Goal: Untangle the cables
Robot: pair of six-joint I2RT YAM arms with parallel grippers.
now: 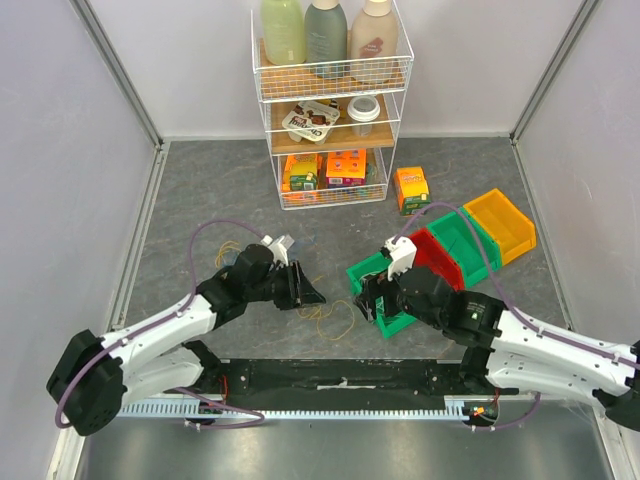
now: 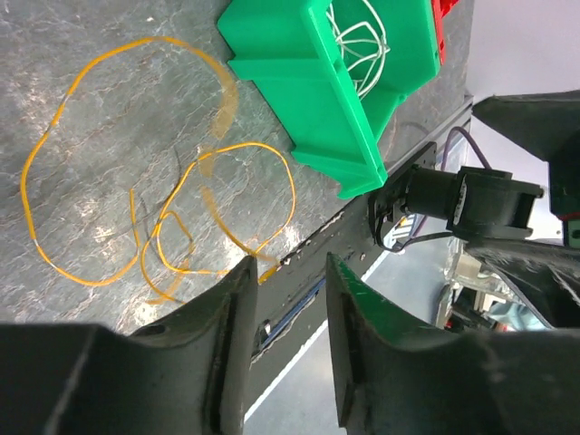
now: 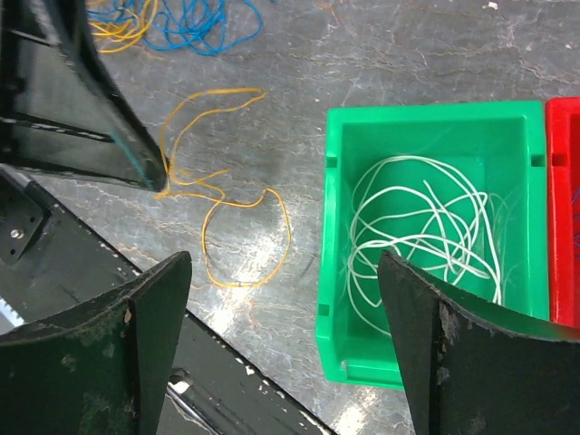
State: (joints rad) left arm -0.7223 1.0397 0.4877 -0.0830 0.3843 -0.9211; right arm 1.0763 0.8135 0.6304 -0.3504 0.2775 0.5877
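The white cable (image 3: 426, 227) lay inside the green bin (image 3: 426, 113), with the yellow cable (image 1: 335, 318) loose just beside it. The left gripper (image 2: 288, 272) was a little apart and the right gripper (image 3: 283, 263) spread wide, both empty. Next job, I think: grab the yellow one.

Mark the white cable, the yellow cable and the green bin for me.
white cable (image 3: 421, 227), right wrist view, middle of the coil in the bin.
yellow cable (image 2: 258, 144), left wrist view, top of the smaller loop.
green bin (image 3: 435, 116), right wrist view, its upper rim.
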